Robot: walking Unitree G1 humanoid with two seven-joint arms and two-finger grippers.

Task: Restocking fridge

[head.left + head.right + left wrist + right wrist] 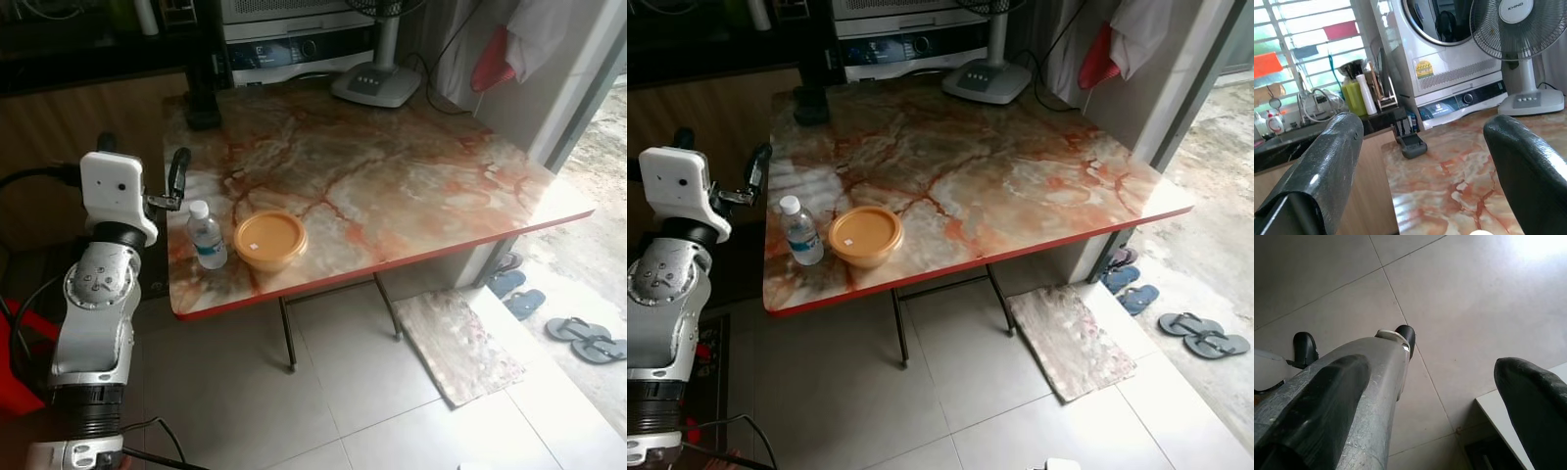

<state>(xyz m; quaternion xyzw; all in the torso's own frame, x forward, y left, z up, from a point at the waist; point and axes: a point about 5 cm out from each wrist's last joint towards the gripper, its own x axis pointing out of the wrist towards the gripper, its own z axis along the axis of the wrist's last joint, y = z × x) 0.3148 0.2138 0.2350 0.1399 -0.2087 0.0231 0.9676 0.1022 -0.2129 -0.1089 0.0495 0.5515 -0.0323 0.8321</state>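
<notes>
Left gripper (176, 178) — seemingly in the air, above and left of bottle (207, 235)

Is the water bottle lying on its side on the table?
No, the water bottle stands upright on the marble table, close beside the orange lidded bowl.

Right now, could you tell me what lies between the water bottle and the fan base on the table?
Between the water bottle and the fan base the left eye view shows bare marble tabletop; the orange container sits beside the bottle.
</notes>
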